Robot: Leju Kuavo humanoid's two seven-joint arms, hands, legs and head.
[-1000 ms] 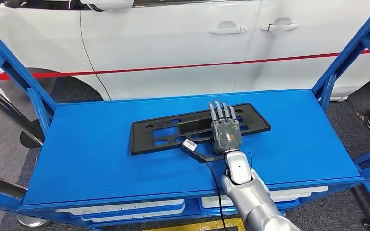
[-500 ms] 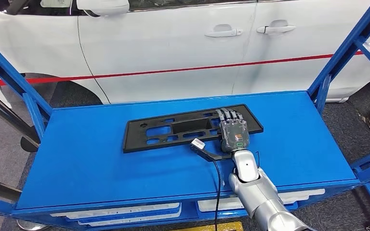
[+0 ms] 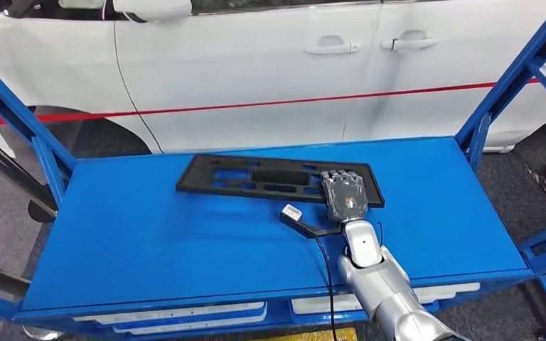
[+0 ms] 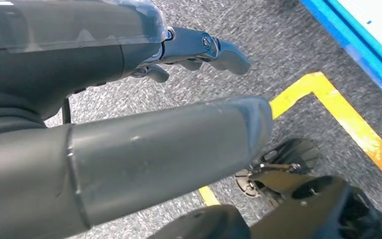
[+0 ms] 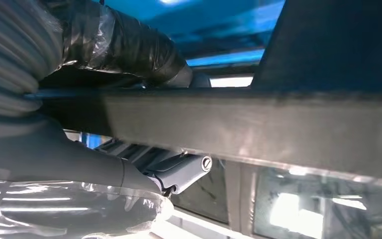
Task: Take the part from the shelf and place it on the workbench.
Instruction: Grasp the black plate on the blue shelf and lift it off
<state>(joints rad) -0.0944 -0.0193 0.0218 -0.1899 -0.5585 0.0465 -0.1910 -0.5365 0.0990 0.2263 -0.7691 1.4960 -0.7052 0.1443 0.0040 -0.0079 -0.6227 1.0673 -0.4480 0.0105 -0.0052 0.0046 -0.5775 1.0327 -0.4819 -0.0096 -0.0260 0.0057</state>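
Right hand (image 3: 345, 197) | fingers gripping part (image 3: 256, 176) edge | left hand (image 4: 129, 99) fingers apart, holding nothing

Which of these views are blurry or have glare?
Head view: sharp, evenly lit, soft sheen on the shelf. Right wrist view: the part is a close, blurred band, with bright glare patches beyond it. Left wrist view: the left hand is soft, the floor grainy.

One black part (image 3: 270, 176), one blue shelf (image 3: 149, 234), one white car (image 3: 256, 64), two robot hands
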